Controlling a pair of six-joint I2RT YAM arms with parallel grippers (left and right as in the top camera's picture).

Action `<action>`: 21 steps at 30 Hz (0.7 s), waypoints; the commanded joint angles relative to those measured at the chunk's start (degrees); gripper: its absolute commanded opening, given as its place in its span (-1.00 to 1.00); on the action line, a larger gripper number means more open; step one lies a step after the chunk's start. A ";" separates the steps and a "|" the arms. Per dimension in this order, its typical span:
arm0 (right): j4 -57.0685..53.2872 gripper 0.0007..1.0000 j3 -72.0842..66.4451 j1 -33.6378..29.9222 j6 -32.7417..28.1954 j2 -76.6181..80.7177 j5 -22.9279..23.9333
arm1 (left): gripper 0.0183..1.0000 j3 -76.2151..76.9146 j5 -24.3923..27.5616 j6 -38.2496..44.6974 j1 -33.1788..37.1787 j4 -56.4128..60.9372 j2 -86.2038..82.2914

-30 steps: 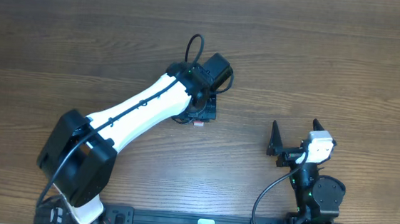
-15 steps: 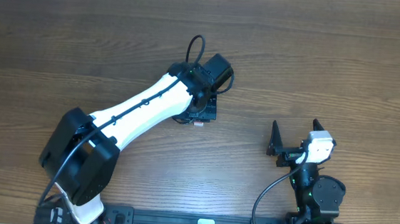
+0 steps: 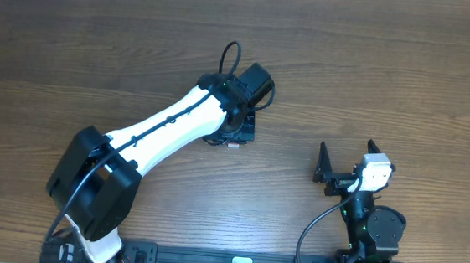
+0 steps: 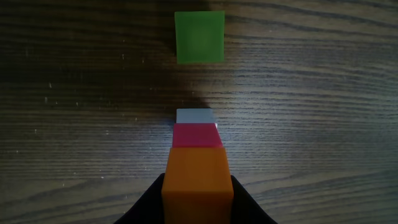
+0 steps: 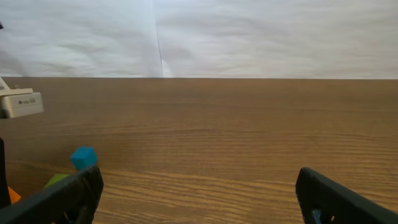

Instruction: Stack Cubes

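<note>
Two arms stand at the near edge of a dark brown, wood-grain table [image 3: 408, 61], with a black rail [image 3: 200, 259] along that edge between their bases. At the far side the tabletop meets a white wall [image 5: 261, 37] with one faint vertical seam.

The left arm reaches out to about the middle of the table. Its left gripper [image 4: 196, 200] pinches an orange cube [image 4: 196, 180], one dark finger on each side face. Just beyond the orange cube, in one line with it, a red cube [image 4: 196, 135] and then a grey-white cube [image 4: 194, 116] show as narrow strips. They look like the lower tiers of one stack, but I cannot tell whether the orange cube rests on the red one or hangs just above it. A green cube [image 4: 199, 36] lies flat on bare wood, apart from that line of cubes, with a soft shadow between them.

The right gripper [image 3: 346, 161] sits near its own base at the right, low over the table, with its two fingers spread wide and nothing between them. In its wrist view a blue cube [image 5: 83, 157] stands on the wood off to the left. The green cube's corner shows nearer, just beside the left finger [image 5: 68, 199].
</note>
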 commanded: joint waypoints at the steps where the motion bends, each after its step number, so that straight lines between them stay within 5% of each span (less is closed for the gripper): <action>1: -0.24 0.98 -0.26 -0.20 -0.26 -0.26 0.20 | -0.91 1.29 0.81 1.29 0.15 -0.04 0.96; 21: -0.24 0.98 -0.26 -0.20 -0.26 -0.26 0.20 | -0.90 1.29 1.01 1.29 0.15 -0.26 2.03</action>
